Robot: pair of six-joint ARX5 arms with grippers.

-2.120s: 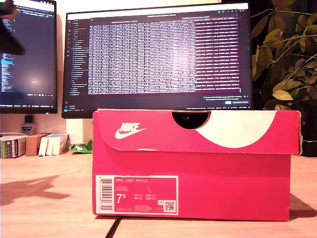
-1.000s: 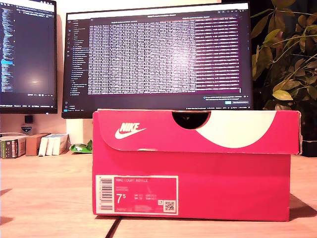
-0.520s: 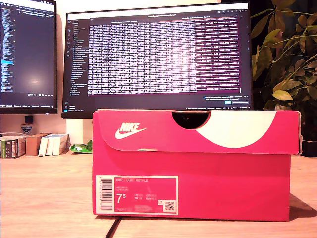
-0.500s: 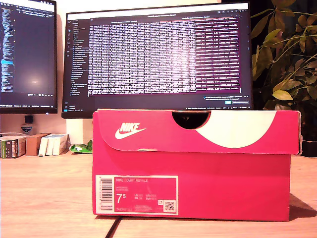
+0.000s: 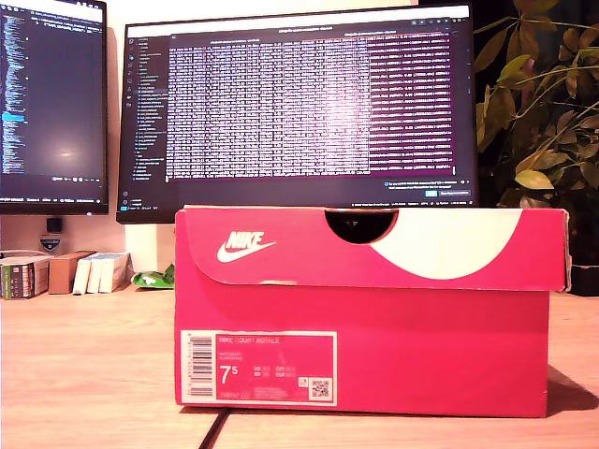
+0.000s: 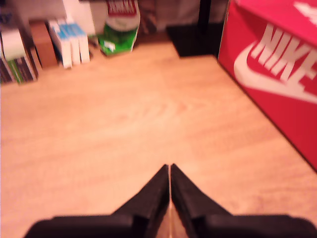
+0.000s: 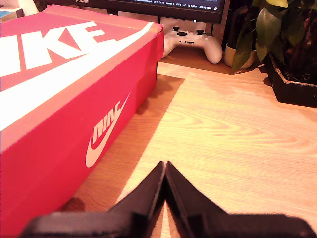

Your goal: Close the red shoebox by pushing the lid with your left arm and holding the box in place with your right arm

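Note:
A red Nike shoebox [image 5: 365, 346] stands on the wooden desk [image 5: 84, 374] in the middle of the exterior view, its lid [image 5: 374, 245] lying flat on top. No arm shows in the exterior view. In the first wrist view my first gripper [image 6: 170, 171] is shut, low over bare wood, with the red shoebox [image 6: 277, 74] well apart from it. In the second wrist view my second gripper [image 7: 164, 167] is shut with nothing in it, beside a long side of the red shoebox [image 7: 64, 109] and not touching it.
Two lit monitors [image 5: 299, 108] stand behind the box. Small boxes and books [image 5: 56, 273] and a green packet [image 6: 119, 29] lie at the exterior view's left. A potted plant [image 5: 543, 122] fills the exterior view's right, its dark planter [image 7: 292, 84] and a white game controller [image 7: 193, 42] near the second gripper.
A dark arm at the exterior view's upper left two seconds ago has left the picture, and its shadow on the desk is gone. The box has not moved.

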